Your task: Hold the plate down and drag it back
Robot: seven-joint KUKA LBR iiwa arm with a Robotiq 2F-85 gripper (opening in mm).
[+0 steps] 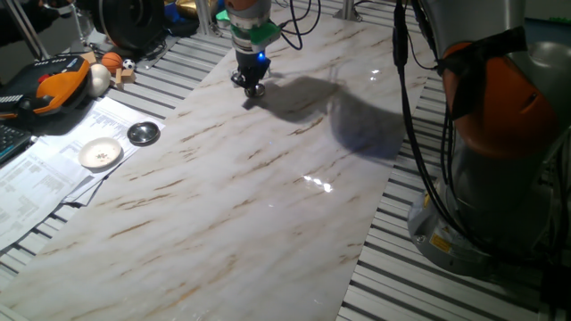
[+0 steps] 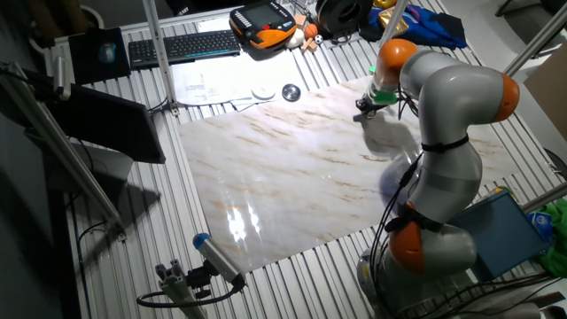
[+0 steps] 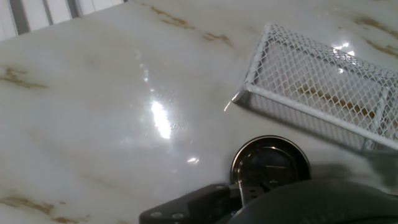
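Grey plate flat on marble, tool above.

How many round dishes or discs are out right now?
3: the plate under the gripper on the marble board; a dark silver-rimmed disc and white dish on the papers. Clutter may hide more.

Overhead glare streaks the marble slab; dim, soft surroundings.
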